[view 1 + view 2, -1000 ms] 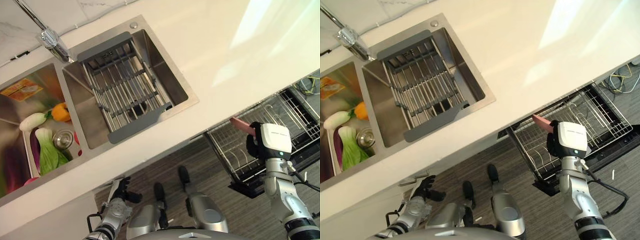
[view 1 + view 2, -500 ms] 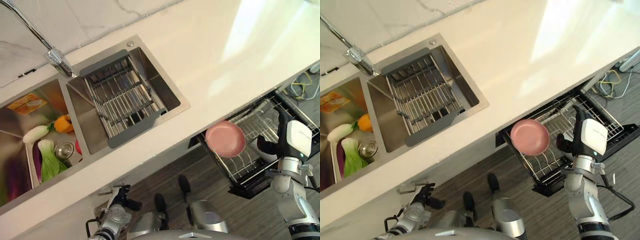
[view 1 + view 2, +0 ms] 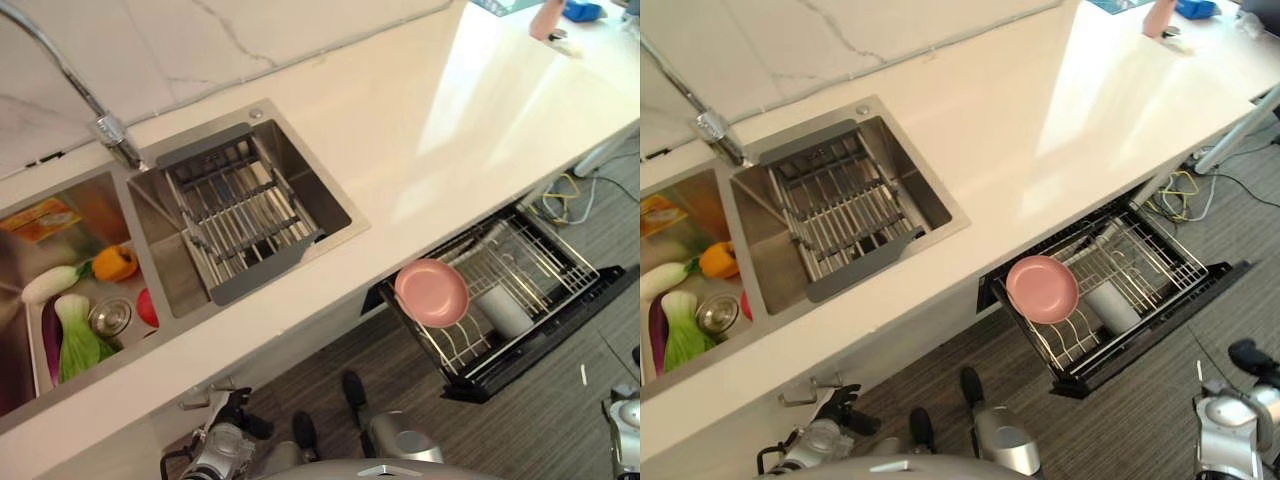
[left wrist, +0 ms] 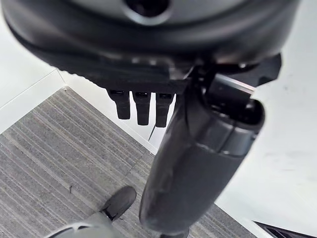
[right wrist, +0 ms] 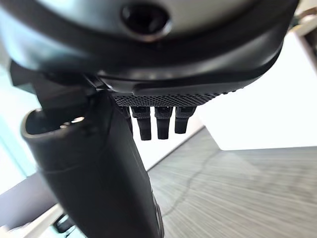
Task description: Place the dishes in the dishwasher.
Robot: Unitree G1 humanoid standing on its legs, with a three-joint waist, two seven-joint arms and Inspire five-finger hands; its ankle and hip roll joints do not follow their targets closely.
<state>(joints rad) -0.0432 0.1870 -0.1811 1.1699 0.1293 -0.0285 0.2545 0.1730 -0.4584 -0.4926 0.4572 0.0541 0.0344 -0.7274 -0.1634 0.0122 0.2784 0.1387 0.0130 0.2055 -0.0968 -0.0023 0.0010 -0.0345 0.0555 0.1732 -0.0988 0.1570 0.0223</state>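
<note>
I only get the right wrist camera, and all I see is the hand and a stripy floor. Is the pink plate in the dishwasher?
Observer: Yes. The pink plate rests in the pulled-out dishwasher rack, below the counter edge.
Operator: Is it all alone in there?
Observer: No. A white cup sits in the same rack, right beside the plate.
Operator: Are more dishes waiting in the sink?
Observer: I see none. The grey sink rack looks bare, and the basin next to it holds vegetables.
</note>
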